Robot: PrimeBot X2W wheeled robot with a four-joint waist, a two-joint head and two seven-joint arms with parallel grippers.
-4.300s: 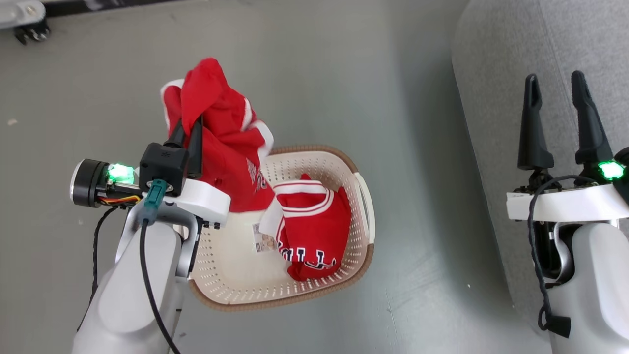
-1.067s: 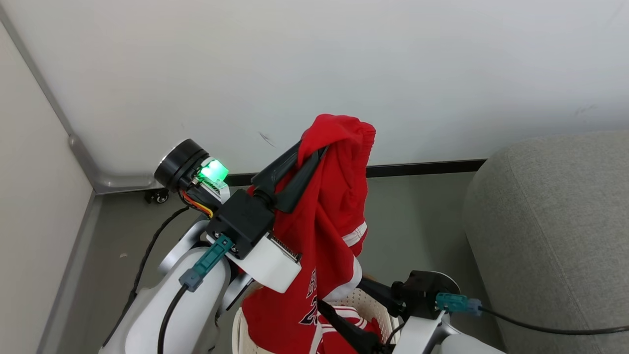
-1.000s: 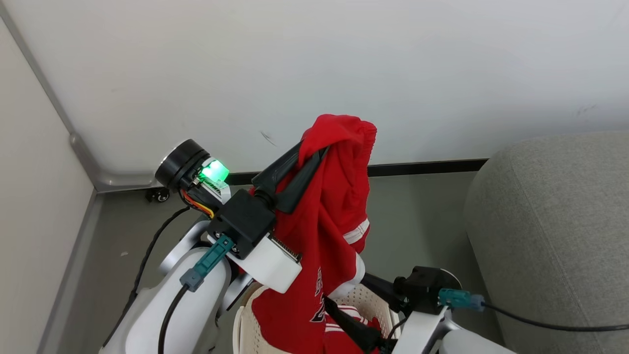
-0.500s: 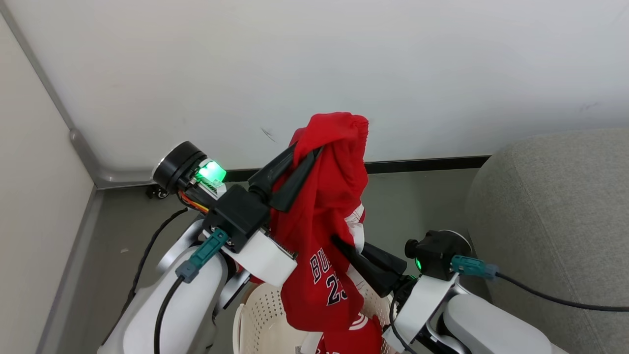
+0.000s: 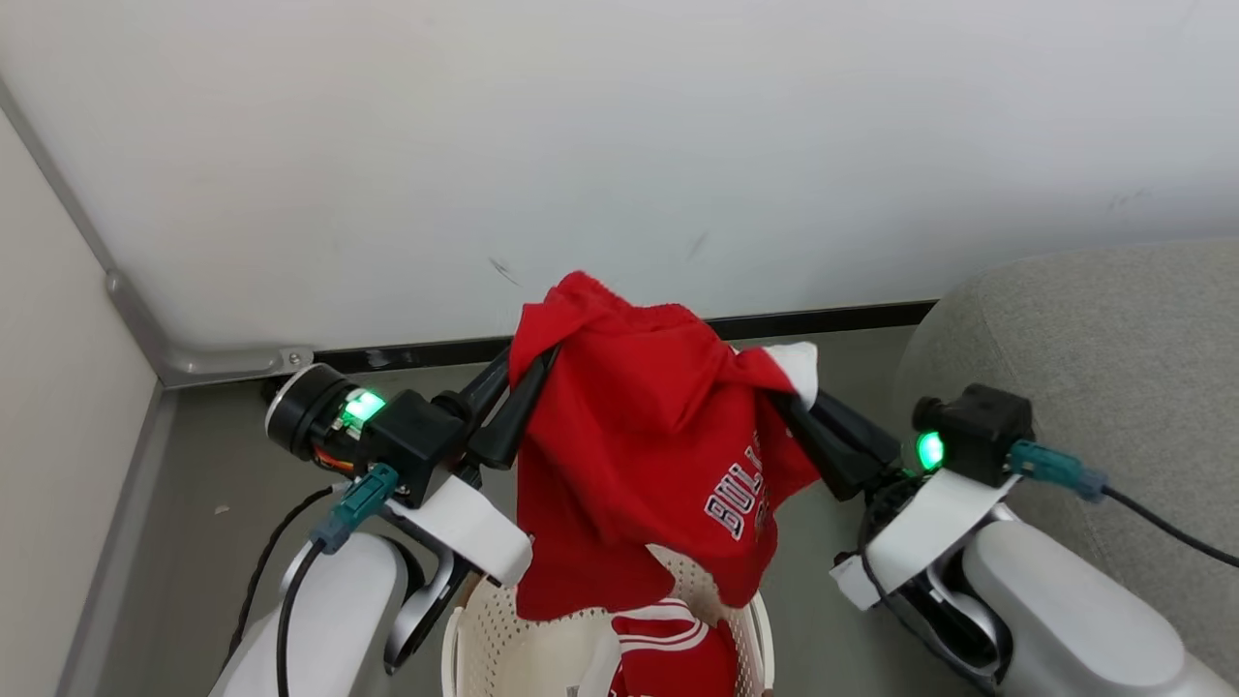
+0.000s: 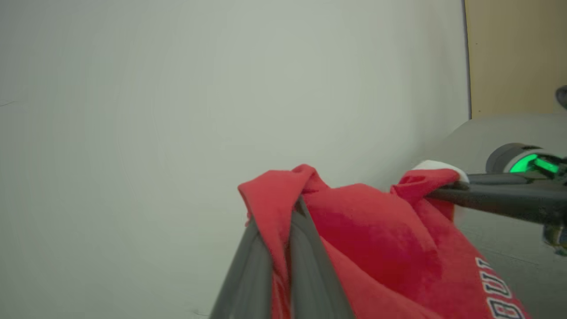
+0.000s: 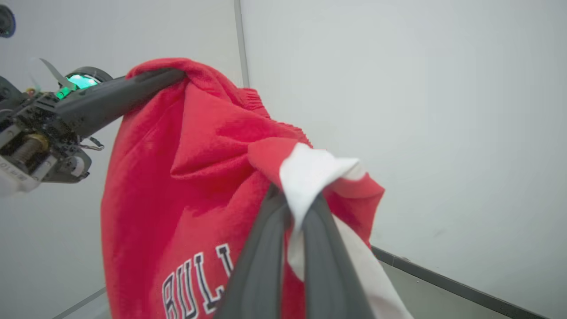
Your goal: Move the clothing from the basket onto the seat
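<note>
A red garment with white trim and black-and-white letters [image 5: 639, 455] hangs spread between both grippers, above the basket. My left gripper [image 5: 537, 363] is shut on its upper left corner; in the left wrist view the left gripper [image 6: 283, 212] pinches a red fold. My right gripper [image 5: 789, 392] is shut on a white-trimmed edge, seen close in the right wrist view as the right gripper [image 7: 294, 197] pinching white fabric. The second red garment [image 5: 668, 653] lies in the cream perforated basket [image 5: 465, 639] at the bottom of the head view. The grey seat [image 5: 1113, 387] stands at the right.
A pale wall [image 5: 619, 145] with a dark skirting strip [image 5: 832, 319] stands behind the grippers. A second wall [image 5: 48, 436] meets it at the left corner. Grey floor [image 5: 223, 484] lies around the basket. A cable [image 5: 1162, 528] trails from the right wrist over the seat.
My right gripper rose from the basket side, closed on the garment's white-trimmed edge and pulled it rightward, spreading the garment. The left gripper rose; the head view also shifted.
</note>
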